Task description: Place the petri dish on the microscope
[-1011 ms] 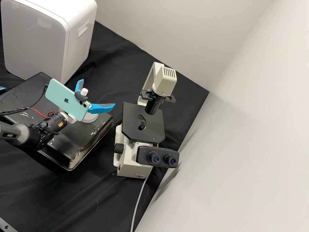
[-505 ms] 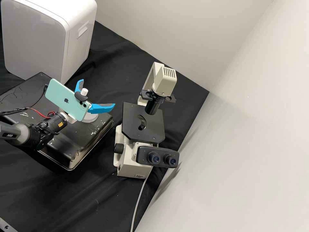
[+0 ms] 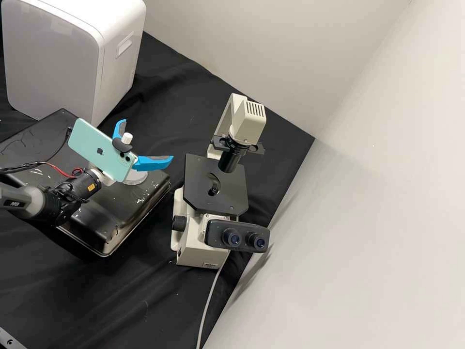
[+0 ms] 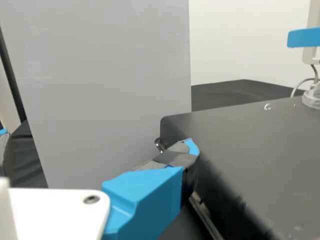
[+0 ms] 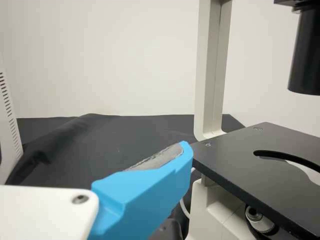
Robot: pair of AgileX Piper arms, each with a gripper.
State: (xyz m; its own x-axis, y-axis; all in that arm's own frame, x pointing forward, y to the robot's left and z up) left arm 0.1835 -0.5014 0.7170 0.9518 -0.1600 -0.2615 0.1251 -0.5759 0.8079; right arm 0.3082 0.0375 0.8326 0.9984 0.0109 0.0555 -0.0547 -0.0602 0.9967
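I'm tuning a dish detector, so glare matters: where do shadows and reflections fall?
High view: the microscope throws a shadow on the grey panel beside it, and the glossy black box shows reflections. Left wrist view: a small bright mark on that box's top. Right wrist view: the matte stage is evenly lit, without glare.

Right arm (image 3: 29,203) enters from the left edge of the high view, dark grey forearm low and near level; wrist (image 3: 86,183) turned toward the right; right gripper (image 3: 147,140) with fingers spread far apart; upper blue finger (image 3: 118,130) curves upward, lower blue finger (image 3: 154,162) stretches out level; its white body (image 5: 45,212) sits behind one finger in the right wrist view. Left gripper (image 4: 172,167) held near level; its state not readable.
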